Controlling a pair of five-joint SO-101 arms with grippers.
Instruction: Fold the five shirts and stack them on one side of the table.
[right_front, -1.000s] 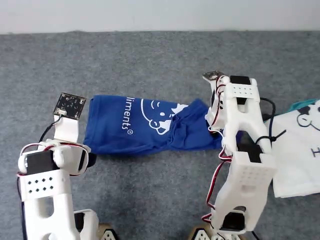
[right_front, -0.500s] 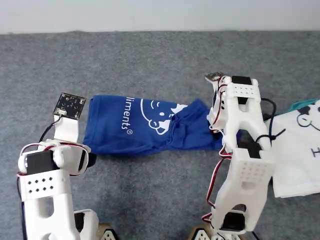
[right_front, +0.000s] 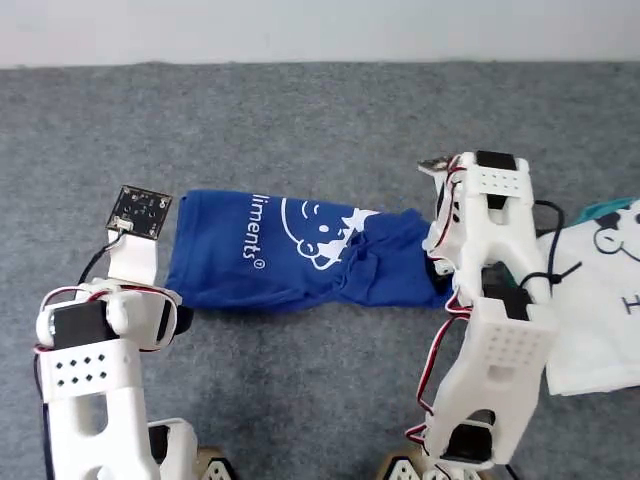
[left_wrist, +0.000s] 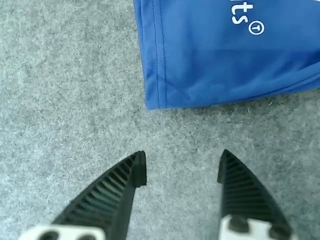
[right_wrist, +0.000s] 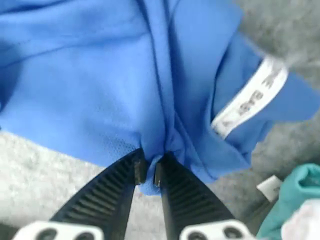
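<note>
Where the right gripper (right_wrist: 148, 172) pinches it, the blue shirt (right_front: 262, 262) bunches.

Blue shirt (right_front: 290, 250): smooth, fine-knit matt cloth with flat white print; neck label (right_wrist: 250, 97) woven. White shirt (right_front: 600, 300): matt cloth. Table covering (right_front: 300, 120): rough grey felt-like pile. Right arm shell (right_front: 500, 350): matt white plastic. Left gripper (left_wrist: 182, 167) fingers (left_wrist: 112, 187): black ribbed plastic.
</note>
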